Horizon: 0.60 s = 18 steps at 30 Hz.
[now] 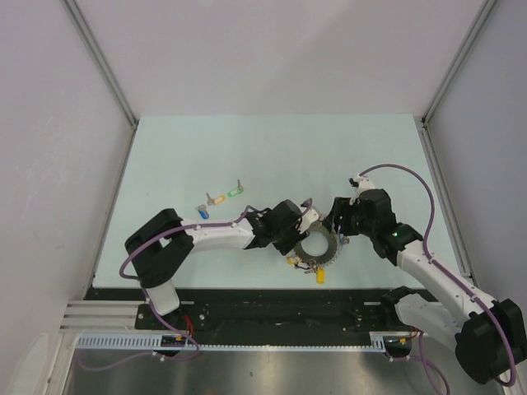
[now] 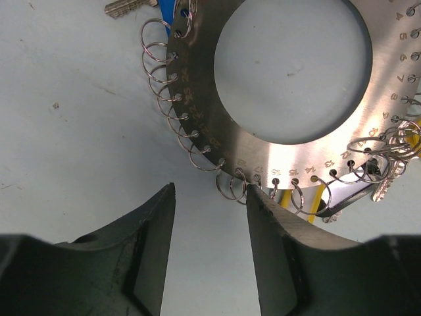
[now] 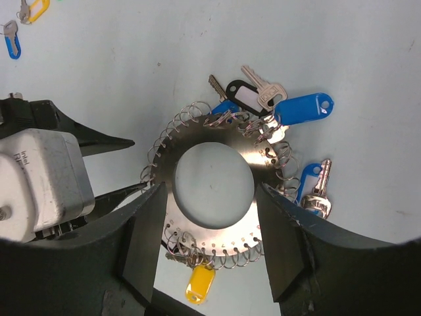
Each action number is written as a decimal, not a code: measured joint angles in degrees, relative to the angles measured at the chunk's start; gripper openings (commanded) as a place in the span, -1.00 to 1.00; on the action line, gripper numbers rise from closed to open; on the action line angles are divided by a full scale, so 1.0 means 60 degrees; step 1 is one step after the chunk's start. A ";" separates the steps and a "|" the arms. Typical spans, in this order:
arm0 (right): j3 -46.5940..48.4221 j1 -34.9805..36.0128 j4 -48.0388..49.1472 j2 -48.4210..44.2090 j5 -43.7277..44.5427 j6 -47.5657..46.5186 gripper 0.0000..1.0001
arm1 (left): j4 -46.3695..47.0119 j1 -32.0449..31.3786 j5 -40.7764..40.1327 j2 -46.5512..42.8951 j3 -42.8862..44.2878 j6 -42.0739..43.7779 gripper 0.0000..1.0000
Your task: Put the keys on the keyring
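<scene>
Left wrist view: our left gripper (image 2: 209, 197) sits open at the edge of the keyring (image 2: 217, 125), one finger touching a small loop (image 2: 231, 185). Our right gripper (image 3: 209, 220) is open above the ring, not squeezing it. The keys (image 1: 218, 200) lie far behind the left gripper. We should hold the ring steady first.

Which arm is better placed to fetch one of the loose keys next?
Left. The left gripper is open at the keyring, on the side of the loose keys. The right gripper hovers above the keyring, so it can steady it.
</scene>
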 measured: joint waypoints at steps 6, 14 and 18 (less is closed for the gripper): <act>-0.0018 0.0000 0.0000 0.0000 -0.0011 -0.0004 0.23 | 0.0015 -0.0004 -0.0011 0.0219 0.0076 -0.0011 -0.10; -0.0095 0.0000 0.0011 0.0073 -0.0087 -0.0018 0.23 | 0.0025 -0.0011 -0.0011 0.0299 0.0080 -0.0004 -0.10; -0.0124 0.0000 0.0015 0.0084 -0.0124 -0.0044 0.23 | 0.0062 -0.0011 -0.0004 0.0306 0.0080 0.0022 -0.14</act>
